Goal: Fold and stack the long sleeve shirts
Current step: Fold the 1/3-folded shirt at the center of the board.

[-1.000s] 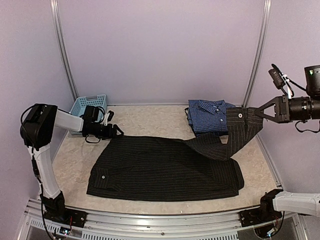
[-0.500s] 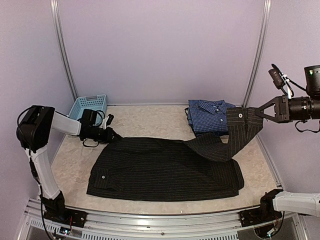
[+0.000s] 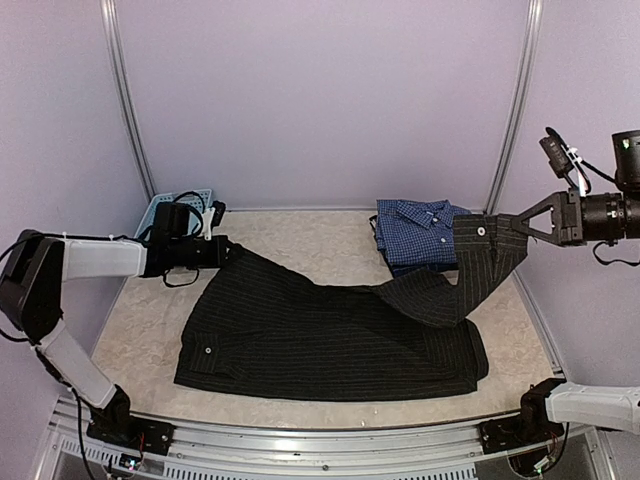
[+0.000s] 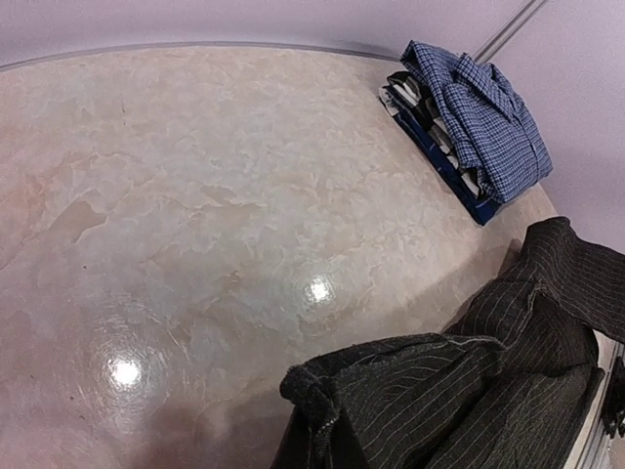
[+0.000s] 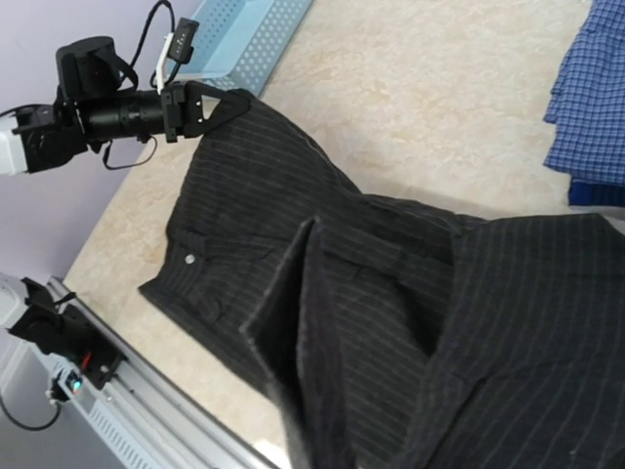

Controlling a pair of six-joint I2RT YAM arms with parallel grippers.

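Shirts: at least three, black pinstriped shirt (image 3: pixel 330 335) beside basket (image 3: pixel 150 212), blue checked shirt (image 3: pixel 418 232) on top of other folded ones well away from basket
Baskets: one
Grippers: two, left gripper (image 3: pixel 230 250), right gripper (image 3: pixel 518 228)

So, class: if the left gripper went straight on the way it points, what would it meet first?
The left gripper pinches the black pinstriped shirt; beyond it, probably bare table, perhaps the folded blue check shirt. Depth is unclear.

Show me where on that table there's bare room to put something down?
Bare tabletop lies at the back, between the basket and the blue shirt, and in a strip left of the black shirt. The middle and right are crowded: that shirt sprawls there.
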